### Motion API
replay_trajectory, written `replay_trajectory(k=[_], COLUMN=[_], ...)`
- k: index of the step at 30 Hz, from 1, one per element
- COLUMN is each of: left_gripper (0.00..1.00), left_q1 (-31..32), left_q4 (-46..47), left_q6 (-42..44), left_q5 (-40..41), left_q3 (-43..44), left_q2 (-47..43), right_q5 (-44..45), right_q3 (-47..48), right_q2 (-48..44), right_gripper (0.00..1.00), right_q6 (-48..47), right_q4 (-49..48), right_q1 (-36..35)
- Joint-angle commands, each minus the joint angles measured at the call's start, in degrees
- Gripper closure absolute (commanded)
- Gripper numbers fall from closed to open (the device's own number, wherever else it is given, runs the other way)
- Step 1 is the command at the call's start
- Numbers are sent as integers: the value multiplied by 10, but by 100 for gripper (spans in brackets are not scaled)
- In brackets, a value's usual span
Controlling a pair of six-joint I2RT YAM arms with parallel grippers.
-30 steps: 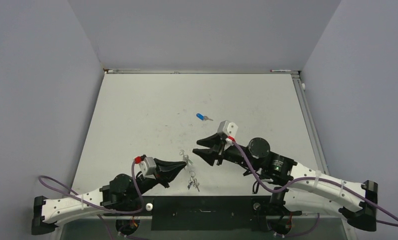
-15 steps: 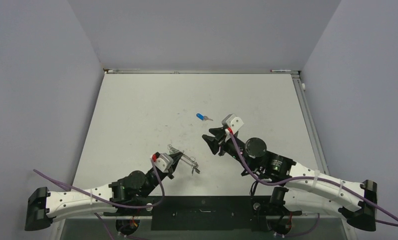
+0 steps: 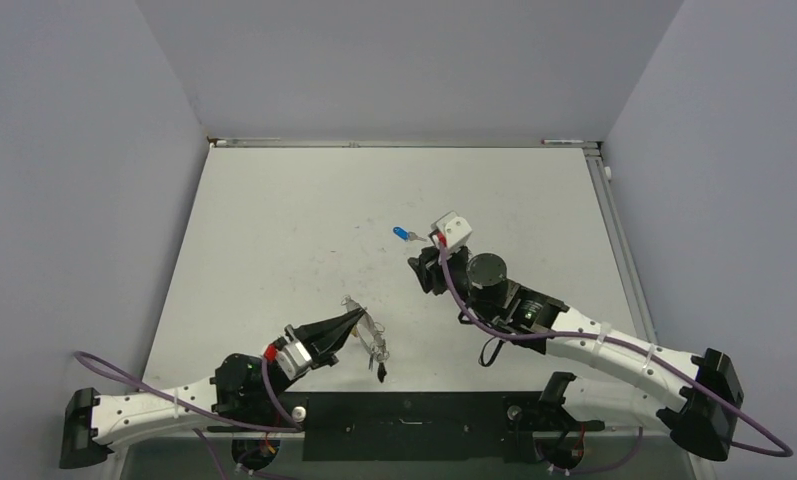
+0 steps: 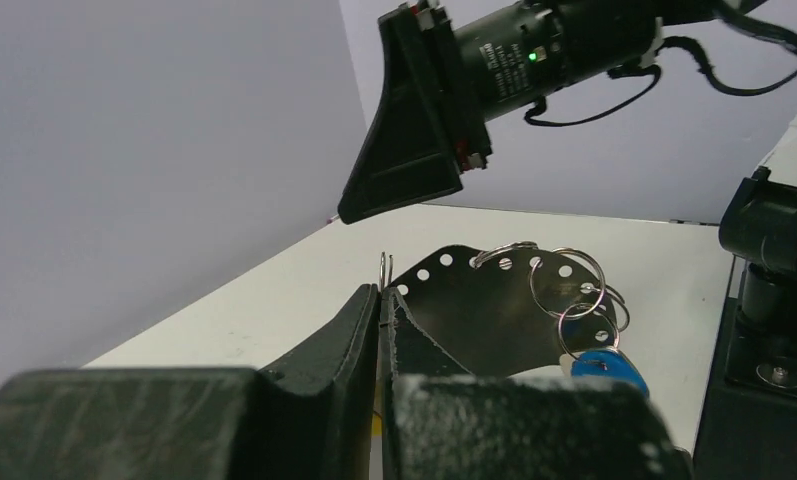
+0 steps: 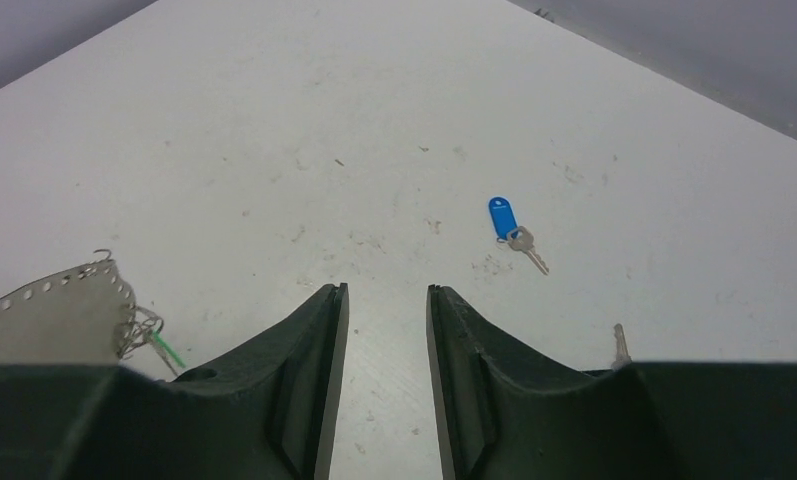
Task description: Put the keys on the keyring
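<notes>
White, scuffed worktop [image 3: 274, 220]; grey walls [image 3: 404, 70] on 3 sides. Left tool [image 4: 379, 295] pressed together, pinching keyring [image 3: 372, 332] near front edge. Right tool [image 5: 384, 300] spread, empty. 1 blue-tagged key [image 5: 507, 222] lies beyond it.

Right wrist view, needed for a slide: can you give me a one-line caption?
Open right gripper faces a blue-tagged key lying on the white table.

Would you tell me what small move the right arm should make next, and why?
Probably move the right tool forward and down over the blue key. Its jaws stand apart and empty, the key lies loose ahead of them, slightly to the right in the wrist view, and the left tool is shut on the keyring, apparently ready to receive it.
</notes>
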State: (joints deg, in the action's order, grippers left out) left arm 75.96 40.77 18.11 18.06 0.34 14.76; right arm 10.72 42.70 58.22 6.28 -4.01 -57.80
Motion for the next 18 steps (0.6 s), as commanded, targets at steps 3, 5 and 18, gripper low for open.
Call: replay_trajectory(k=[3,5,18], left_gripper=[100,100,100], left_q1=[1,1,3], left_q4=[77,87,30], left_q6=[20,18,-5], left_q5=[-43,-46,149], left_q3=[-43,-47,-42], left_q2=[29,38,42], right_q5=[-89,-88,-37], right_q3=[28,48,337], right_q2=[43,70,393], right_gripper=[64,64,39], right_q6=[49,61,154], right_q4=[-27,-10,214], right_q1=[79,90,148])
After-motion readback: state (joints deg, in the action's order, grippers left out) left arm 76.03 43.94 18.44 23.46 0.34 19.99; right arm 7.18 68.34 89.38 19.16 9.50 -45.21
